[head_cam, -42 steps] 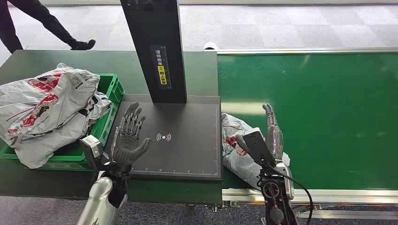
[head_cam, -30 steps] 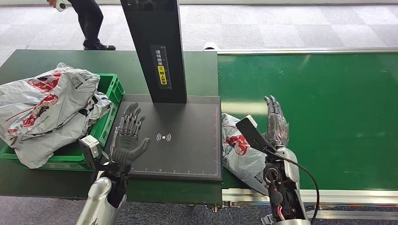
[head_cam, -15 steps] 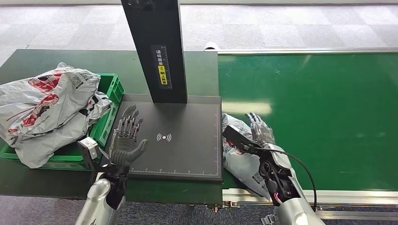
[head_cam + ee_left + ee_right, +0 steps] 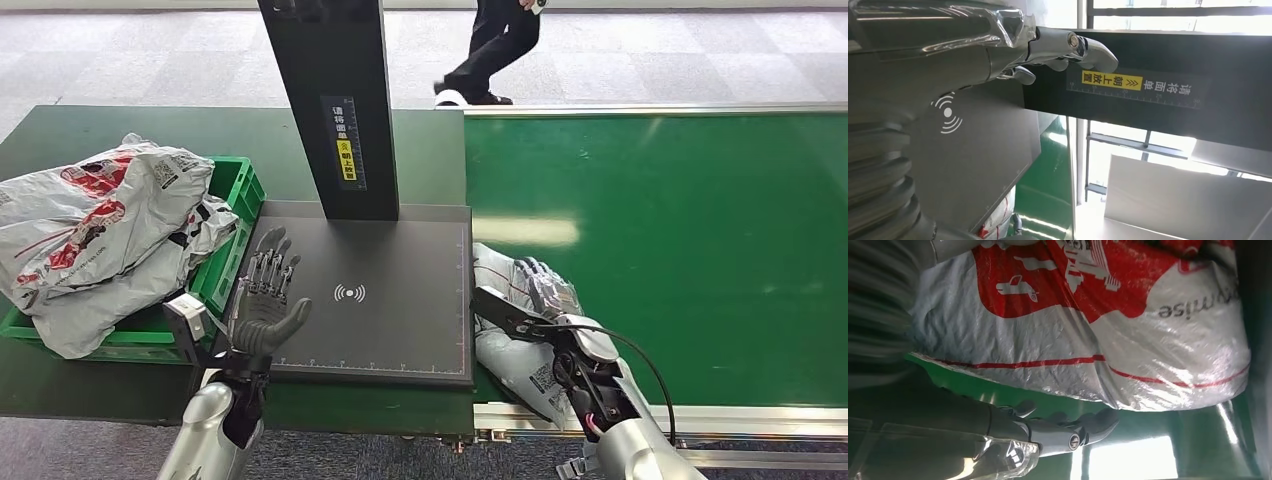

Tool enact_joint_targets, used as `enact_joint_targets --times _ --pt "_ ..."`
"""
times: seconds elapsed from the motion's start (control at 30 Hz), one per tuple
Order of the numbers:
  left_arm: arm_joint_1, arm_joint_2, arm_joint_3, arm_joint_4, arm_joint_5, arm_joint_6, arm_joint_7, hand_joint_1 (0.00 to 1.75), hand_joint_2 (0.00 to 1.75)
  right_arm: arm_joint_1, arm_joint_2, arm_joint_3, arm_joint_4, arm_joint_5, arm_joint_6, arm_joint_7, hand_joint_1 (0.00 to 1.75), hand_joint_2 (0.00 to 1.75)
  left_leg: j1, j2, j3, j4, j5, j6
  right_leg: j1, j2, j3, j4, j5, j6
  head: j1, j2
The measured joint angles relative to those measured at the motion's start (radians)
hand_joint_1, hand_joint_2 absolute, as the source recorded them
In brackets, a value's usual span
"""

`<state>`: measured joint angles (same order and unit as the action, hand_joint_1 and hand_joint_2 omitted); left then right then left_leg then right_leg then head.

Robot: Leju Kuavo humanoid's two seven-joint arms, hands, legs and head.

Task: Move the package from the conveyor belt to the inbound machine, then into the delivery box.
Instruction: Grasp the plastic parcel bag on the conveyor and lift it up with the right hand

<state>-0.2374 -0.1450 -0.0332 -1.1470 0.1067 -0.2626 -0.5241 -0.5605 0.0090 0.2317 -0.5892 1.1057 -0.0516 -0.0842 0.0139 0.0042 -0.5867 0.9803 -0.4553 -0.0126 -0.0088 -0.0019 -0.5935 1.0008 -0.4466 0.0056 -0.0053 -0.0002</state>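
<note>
A big shiny package [image 4: 1083, 335] takes up most of the right wrist view. It is a silver-white plastic bag, and it looks crinkly. It has a red patch on it with small white truck pictures. A thin red line runs across it. There are some grey letters printed near 1 end. The package lies on the green conveyor belt [image 4: 1148, 427]. The right hand [image 4: 1048, 432] is just beside the package, with its grey fingers [image 4: 1093, 425] stretched out along the package's edge. A bright patch of light shines on the belt close to the fingertips.
</note>
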Motion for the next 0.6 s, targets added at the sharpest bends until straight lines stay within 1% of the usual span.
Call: enact_joint_targets --times 0.1,0.17,0.3,0.5,0.53,0.6 --pt "0.0 0.004 0.0 0.003 0.005 0.01 0.0 0.0 1.75 0.005 -0.009 0.054 0.003 0.04 0.001 0.053 0.0 1.75 0.0 0.0 0.001 0.0 0.0 0.0 0.0 0.0 0.001 0.0 0.0 0.0 0.0 0.0" --pt "0.0 0.007 0.0 0.005 0.008 0.014 0.0 0.0 1.75 0.007 -0.016 0.095 0.003 0.047 0.017 0.074 0.0 1.75 0.0 0.0 0.002 0.0 0.0 0.0 0.0 0.0 0.002 0.0 -0.001 0.0 0.0 0.0" --pt "-0.003 0.01 -0.004 0.015 0.016 0.02 0.0 0.0 1.75 0.0 -0.033 0.156 0.008 0.021 0.056 0.077 0.0 1.75 0.0 0.0 0.004 0.0 0.0 0.0 0.0 -0.001 0.004 0.0 -0.001 0.0 0.0 0.0" --pt "-0.006 0.013 -0.005 0.022 0.018 0.024 0.0 0.0 1.75 -0.009 -0.045 0.199 0.012 0.011 0.062 0.078 0.01 1.75 0.0 0.0 0.006 0.0 0.0 0.0 0.0 -0.001 0.006 -0.001 -0.001 0.0 0.0 0.0" --pt "-0.006 0.013 -0.005 0.023 0.019 0.024 0.0 0.0 1.75 -0.01 -0.045 0.203 0.013 0.01 0.062 0.078 0.34 1.75 0.0 0.0 0.006 0.0 0.0 0.0 0.0 -0.001 0.006 -0.001 -0.001 0.0 0.0 0.0" --pt "-0.007 0.014 -0.005 0.026 0.019 0.025 0.0 0.0 1.75 -0.01 -0.047 0.209 0.013 0.009 0.063 0.078 1.14 1.75 0.0 0.0 0.007 0.0 0.0 0.0 0.0 -0.001 0.007 -0.001 -0.001 0.0 0.0 0.0"
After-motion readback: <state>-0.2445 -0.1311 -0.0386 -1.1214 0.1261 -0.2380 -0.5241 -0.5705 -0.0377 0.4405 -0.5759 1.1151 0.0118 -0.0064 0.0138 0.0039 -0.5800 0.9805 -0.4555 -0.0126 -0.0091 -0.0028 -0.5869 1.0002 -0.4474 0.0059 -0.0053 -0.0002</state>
